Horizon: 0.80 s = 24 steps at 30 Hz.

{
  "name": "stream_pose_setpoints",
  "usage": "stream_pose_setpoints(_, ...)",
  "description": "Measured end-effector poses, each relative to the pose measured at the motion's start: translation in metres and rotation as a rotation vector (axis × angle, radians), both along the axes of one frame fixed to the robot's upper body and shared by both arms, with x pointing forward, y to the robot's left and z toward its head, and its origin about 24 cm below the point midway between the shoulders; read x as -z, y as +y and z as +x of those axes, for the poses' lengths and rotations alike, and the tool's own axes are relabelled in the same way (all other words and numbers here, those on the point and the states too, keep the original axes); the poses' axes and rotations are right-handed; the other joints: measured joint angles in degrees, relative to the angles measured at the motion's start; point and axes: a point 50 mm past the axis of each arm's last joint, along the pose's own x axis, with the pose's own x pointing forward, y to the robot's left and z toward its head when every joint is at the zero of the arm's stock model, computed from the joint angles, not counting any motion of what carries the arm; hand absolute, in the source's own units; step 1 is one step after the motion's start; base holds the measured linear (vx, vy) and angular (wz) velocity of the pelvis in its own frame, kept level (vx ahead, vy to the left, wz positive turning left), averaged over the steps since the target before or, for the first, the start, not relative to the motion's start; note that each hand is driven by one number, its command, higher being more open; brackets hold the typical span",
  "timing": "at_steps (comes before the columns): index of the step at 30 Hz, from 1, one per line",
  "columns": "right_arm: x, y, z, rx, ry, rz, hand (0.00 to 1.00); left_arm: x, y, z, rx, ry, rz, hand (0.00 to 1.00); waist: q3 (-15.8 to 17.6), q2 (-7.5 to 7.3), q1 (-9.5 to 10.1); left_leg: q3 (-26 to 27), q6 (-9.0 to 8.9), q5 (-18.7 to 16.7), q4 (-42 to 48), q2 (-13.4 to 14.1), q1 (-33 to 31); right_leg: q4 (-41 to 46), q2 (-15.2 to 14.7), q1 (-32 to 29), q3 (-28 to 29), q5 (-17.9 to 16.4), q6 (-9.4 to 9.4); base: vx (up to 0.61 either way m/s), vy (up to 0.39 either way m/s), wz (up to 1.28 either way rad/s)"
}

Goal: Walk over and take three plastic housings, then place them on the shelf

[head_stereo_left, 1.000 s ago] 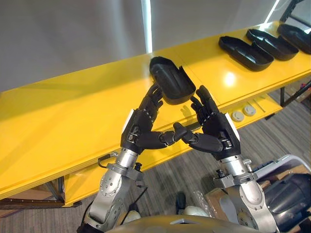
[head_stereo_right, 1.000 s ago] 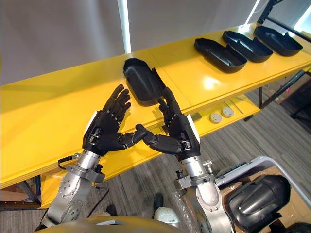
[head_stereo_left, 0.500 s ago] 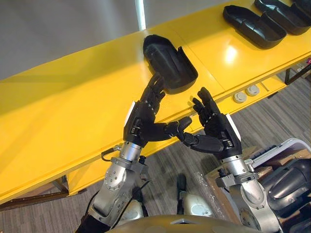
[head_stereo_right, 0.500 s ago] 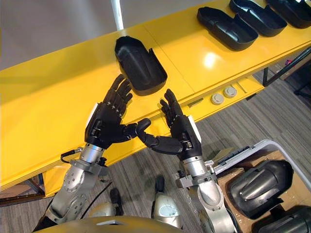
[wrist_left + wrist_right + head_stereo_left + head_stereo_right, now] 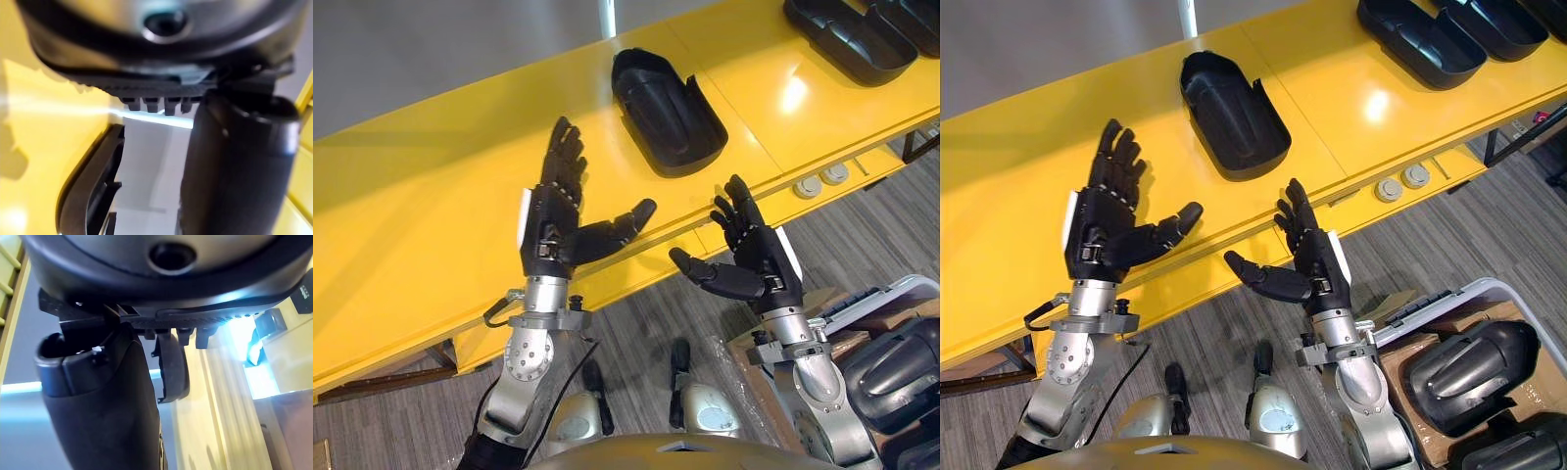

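Left eye view: the left hand [image 5: 555, 220] and the right hand [image 5: 756, 266] are seen raised in front of the yellow shelf [image 5: 431, 225], with the palms turned toward each other.
Change in the hands: half a second ago the thumbs were almost touching and the left fingers were at the near edge of the housing. Now the hands are drawn well apart. The left one is carried out to the left over the shelf, and the right one is kept off the shelf's front edge.
Fingers: on both hands they are stretched and spread, and nothing is held.
Housing: the black housing [image 5: 666, 110] is laid on the shelf with its hollow side up, free and apart from both hands.
More housings: some [image 5: 847, 39] are laid further right on the same shelf, and others are kept in the box [image 5: 1449, 305] at the lower right.
Camera: the whole picture is shifted a little as well, so part of the change is caused by the head.
Meaning for the task: this housing is judged to be released and placed, and the hands are being taken back.
Next: a turn toward the box is probably needed, if three are not yet placed. The count cannot be told with certainty.
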Motion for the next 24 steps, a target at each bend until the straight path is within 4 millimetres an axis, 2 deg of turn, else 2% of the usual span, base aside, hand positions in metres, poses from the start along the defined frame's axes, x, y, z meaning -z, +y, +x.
stream_pose_setpoints(4,-0.004,-0.007,0.009,0.047,-0.033,-0.034,1.00,-0.001,0.008,0.001,-0.037,-0.005,0.000,1.00,0.5,0.04,0.08,-0.5,0.02,0.0,0.4,0.0,-0.3,0.0,0.0,0.1,-0.6,0.0,-0.01,-0.02,-0.001,0.06)
stream_pose_setpoints(9,-0.020,-0.003,0.020,0.027,-0.127,-0.040,1.00,0.002,0.013,-0.001,-0.047,0.004,0.001,1.00,1.3,0.35,0.42,-1.2,0.03,0.1,0.4,0.0,-0.5,0.0,0.0,0.3,-1.2,0.0,-0.04,0.00,-0.002,0.08)
stream_pose_setpoints(11,-0.025,-0.002,0.023,0.026,-0.158,-0.055,1.00,0.003,0.014,-0.003,-0.049,0.010,0.002,1.00,1.3,0.35,1.21,-1.3,0.05,0.1,0.3,0.0,-0.5,0.0,0.0,0.3,-1.3,0.0,-0.04,0.00,0.000,0.00)
stream_pose_setpoints(24,-0.035,-0.003,0.023,0.032,-0.224,-0.047,1.00,0.008,0.021,-0.006,-0.060,0.028,0.019,1.00,1.4,0.12,1.74,-2.0,0.65,-0.1,0.4,-1.1,-0.4,0.0,-0.9,0.9,-2.1,0.0,0.10,0.00,0.005,0.03)
